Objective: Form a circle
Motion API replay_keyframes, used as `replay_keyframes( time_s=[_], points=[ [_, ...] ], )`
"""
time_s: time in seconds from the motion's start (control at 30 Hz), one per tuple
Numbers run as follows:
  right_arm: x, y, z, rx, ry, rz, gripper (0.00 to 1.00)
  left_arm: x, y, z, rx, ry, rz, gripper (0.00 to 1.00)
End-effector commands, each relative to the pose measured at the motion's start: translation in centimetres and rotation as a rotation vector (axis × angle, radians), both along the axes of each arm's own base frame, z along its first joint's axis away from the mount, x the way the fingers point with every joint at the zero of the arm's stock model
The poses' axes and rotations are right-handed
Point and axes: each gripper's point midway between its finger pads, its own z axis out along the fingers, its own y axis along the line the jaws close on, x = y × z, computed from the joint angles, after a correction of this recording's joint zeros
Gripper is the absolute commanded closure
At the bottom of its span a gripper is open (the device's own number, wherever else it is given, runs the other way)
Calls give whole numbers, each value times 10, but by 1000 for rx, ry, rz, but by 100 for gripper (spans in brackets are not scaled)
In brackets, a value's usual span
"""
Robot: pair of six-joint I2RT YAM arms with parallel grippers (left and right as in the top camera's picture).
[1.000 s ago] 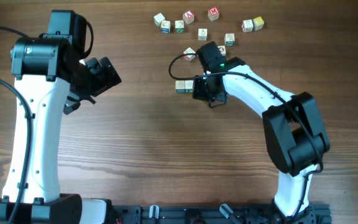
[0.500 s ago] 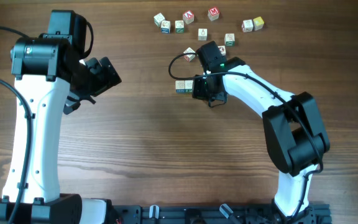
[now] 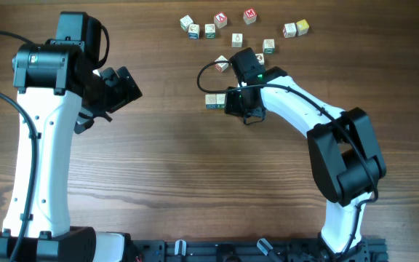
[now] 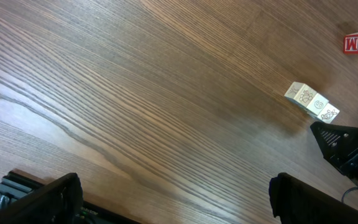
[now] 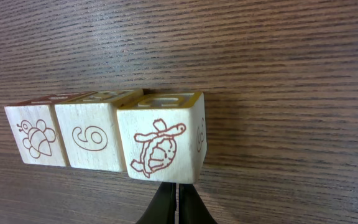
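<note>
Right tool (image 5: 178, 202), shut and empty, sits just beside the turtle cube (image 5: 160, 146), apparently mid-push; next, curve its row (image 5: 95, 140) into an arc.

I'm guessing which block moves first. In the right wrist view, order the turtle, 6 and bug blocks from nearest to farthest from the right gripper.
1. Turtle block, row's right end, next to the right gripper.
2. 6 block, middle.
3. Bug block, left end.

White-shelled arms (image 3: 41, 167) with black joints (image 3: 344, 156), thin black cables (image 3: 199, 78)
</note>
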Motion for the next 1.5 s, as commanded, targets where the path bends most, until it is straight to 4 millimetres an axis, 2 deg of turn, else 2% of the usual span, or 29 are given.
replay_keyframes(
  time_s=[0.0, 1.47],
  points=[
    [-4, -1, -9, -2, 22, 0, 95, 0, 2, 1, 8, -8, 8, 0],
    [2, -1, -8, 9, 6, -9, 95, 0, 2, 1, 8, -9, 8, 0]
  ],
)
